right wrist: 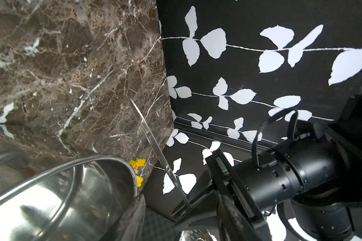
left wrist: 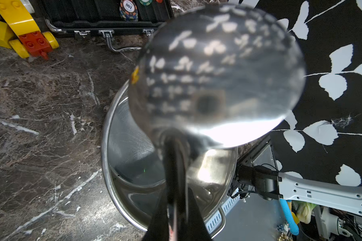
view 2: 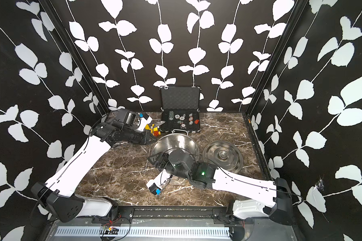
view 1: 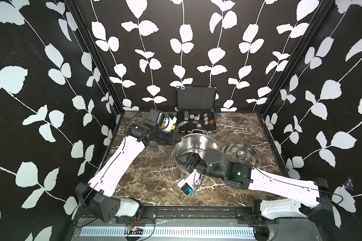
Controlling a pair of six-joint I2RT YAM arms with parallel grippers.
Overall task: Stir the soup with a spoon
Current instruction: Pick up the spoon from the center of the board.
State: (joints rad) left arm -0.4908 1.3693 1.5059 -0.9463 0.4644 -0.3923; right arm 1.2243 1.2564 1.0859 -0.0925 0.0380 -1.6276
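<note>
Starting big: why's the table [view 1: 146,173] laid out like this? (Jo)

Quick notes. Well beyond both claws, the poker-chip case [view 1: 195,98] stands open against the back wall. Clutter, I'd say, nothing to do with stirring. (Sam)

And the pot [view 1: 188,144]? (Jo)

Directly under the right claw [view 1: 188,161], which hangs over its mouth. Inside is bare shiny steel, with no liquid I can see, so the "soup" is just that empty pot. Back past that claw's wrist the lid [view 1: 245,150] lies flat, just beside the pot, not on it. Probably parked there to leave the mouth free. (Sam)

State of the right claw? (Jo)

Jaws parted roughly halfway, nothing between them. (Sam)

Where's the spoon [left wrist: 215,83]? (Jo)

Clamped by its neck in the left claw [left wrist: 174,158], jaws pinched tight. The bowl sits just past the fingertips, up in the air, outside the pot near the rim. The long handle [view 1: 172,161] sticks out the other side of that claw, free, and passes just ahead of the right claw's tips, outside the pot wall. (Sam)

Why grip it at that end? (Jo)

Reads like a hand-over: left offers the free handle, right hangs open ready for it. Stirring not begun, I'd judge. It's thin slick steel, so it could twist in a pinch. (Sam)

Smallest bits? (Jo)

Off to the side of the left claw, by the case, the toy bricks [left wrist: 29,39], yellow and red. Ignore them. (Sam)
</note>
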